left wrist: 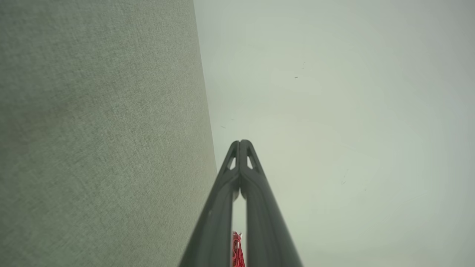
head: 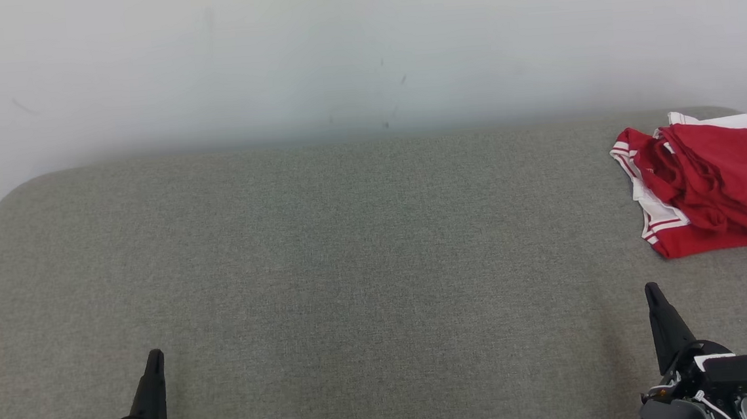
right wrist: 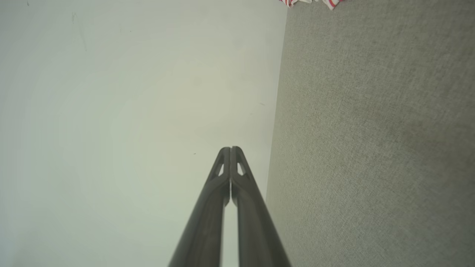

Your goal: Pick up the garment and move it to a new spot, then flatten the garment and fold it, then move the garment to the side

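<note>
Grey fabric surface [head: 351, 270], bunched red garment [head: 714, 192] (white striped trim) far right, left gripper [head: 154, 356] and right gripper [head: 652, 290] closed, empty.

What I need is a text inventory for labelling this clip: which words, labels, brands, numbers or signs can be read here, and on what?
None: no word, number, brand or sign is readable.
The crumpled red garment with white striped trim shows no print or legible tag.
The grey fabric surface and the pale wall carry only faint dark marks, not letters.
</note>
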`<state>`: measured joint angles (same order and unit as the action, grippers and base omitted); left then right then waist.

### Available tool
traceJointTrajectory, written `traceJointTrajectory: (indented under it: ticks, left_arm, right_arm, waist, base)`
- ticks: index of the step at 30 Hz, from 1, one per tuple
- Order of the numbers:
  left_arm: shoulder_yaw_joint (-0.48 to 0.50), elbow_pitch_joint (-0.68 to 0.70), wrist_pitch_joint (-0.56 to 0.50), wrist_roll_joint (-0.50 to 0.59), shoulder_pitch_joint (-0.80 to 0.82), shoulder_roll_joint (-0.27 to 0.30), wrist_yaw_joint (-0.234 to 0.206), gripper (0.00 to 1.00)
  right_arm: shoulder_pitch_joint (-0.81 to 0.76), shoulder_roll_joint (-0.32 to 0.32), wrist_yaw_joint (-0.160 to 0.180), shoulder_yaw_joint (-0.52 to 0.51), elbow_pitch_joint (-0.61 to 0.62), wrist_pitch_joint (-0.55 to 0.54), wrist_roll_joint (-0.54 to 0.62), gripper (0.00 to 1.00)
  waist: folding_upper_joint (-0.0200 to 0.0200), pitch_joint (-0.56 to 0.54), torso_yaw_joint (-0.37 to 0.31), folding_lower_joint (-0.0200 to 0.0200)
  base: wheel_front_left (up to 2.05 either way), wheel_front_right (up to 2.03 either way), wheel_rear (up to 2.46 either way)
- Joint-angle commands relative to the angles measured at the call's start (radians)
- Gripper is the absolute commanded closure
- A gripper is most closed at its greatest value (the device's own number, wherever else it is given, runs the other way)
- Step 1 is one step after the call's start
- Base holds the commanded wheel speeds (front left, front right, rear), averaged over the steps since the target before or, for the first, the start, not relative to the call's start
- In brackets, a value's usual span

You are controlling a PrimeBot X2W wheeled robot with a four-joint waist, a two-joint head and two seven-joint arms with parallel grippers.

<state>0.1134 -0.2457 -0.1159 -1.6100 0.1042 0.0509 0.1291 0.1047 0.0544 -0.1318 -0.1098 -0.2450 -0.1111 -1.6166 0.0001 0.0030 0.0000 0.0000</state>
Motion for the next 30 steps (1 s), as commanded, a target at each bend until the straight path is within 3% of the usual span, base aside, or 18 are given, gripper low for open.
traceJointTrajectory:
  ticks: [1,30]
  left_arm:
    - [0.003,0.000,-0.001,-0.005,0.009,-0.002,0.003,1.00]
    - [0.003,0.000,0.000,-0.005,0.009,-0.002,0.003,1.00]
  right_arm:
    - [0.007,-0.002,0.002,-0.001,0.000,-0.002,0.001,1.00]
    - [0.007,-0.003,0.002,-0.003,0.000,-0.003,0.003,1.00]
  waist:
    - [-0.0001,0.000,0.000,0.0000]
    - [-0.0001,0.000,0.000,0.0000]
  base:
    - [0.00,0.00,0.00]
    - [0.00,0.00,0.00]
